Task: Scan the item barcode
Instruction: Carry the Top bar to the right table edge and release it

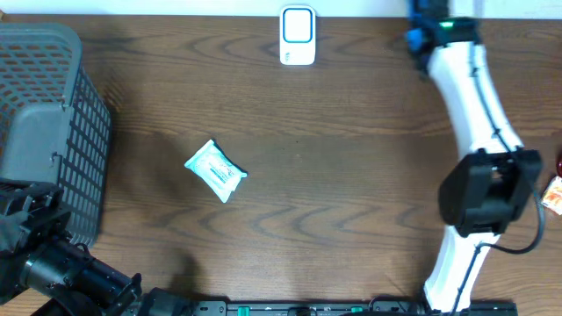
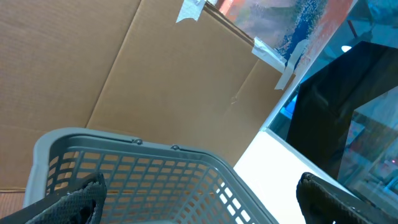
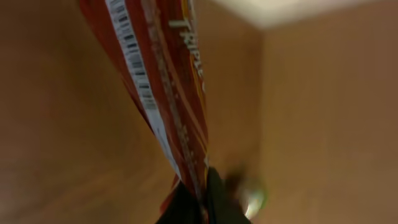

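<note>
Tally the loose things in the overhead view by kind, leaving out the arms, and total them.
Grey basket: 1
White and blue scanner: 1
Packets: 2, a white-blue packet and a red-orange packet
Total: 4

dark wood-grain table [image 1: 351, 202]; taped brown cardboard panel [image 2: 174, 87] behind

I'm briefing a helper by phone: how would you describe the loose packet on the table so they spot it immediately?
Start at the grey basket on the left of the wooden table. Right of it, on bare wood, lies a pale blue and white packet; the other packet is red-orange.
</note>
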`<state>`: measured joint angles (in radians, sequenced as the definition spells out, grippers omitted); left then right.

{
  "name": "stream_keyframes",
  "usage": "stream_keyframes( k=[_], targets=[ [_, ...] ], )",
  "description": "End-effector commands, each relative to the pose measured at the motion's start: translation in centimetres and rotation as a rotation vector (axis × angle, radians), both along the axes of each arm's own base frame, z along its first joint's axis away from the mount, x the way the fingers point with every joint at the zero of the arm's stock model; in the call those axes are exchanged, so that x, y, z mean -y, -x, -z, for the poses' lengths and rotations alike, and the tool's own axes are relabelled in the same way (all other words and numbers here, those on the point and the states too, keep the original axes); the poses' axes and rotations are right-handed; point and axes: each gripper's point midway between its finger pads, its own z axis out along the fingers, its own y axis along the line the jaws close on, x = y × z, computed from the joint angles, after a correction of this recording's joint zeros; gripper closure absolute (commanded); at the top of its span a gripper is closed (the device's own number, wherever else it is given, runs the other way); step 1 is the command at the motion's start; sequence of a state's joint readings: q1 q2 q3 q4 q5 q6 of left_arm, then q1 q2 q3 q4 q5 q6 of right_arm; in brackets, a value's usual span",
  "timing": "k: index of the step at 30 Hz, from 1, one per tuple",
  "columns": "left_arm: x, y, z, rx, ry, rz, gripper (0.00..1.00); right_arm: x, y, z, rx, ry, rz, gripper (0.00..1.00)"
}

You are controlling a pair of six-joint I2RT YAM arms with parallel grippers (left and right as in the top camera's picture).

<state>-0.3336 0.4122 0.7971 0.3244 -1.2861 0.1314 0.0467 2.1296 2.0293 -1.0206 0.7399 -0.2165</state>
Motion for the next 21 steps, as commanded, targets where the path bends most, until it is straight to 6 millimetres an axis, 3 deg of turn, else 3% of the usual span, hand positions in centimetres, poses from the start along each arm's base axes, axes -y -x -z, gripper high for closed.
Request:
stream_keyframes(
  k=[1, 8, 15, 19, 20, 21],
  targets=[
    [-0.3, 0.6, -0.2, 0.012, 0.009, -0.013, 0.02, 3.9, 2.1, 2.5, 0.14, -0.211, 0.312, 0.99],
    [-0.3, 0.6, -0.2, 0.012, 0.009, -0.013, 0.02, 13.0, 9.5, 8.6, 0.115, -0.287, 0.696, 0.99],
    [-0.3, 0.6, -0.2, 0.012, 0.009, -0.013, 0.02, 16.9, 15.3, 14.9, 0.055, -0.283, 0.836, 0.99],
    [-0.3, 0.6, -0.2, 0.012, 0.009, -0.013, 0.02, 18.0, 16.4, 15.5, 0.056, -0.282, 0.869, 0.99],
    [-0.3, 0.6, -0.2, 0.012, 0.009, -0.013, 0.02, 18.1, 16.2, 15.0, 0.067, -0.282, 0.868, 0.96],
    [-0.3, 0.6, -0.2, 0.012, 0.009, -0.013, 0.02, 18.2, 16.0, 14.4, 0.075, -0.282, 0.866, 0.75]
  ],
)
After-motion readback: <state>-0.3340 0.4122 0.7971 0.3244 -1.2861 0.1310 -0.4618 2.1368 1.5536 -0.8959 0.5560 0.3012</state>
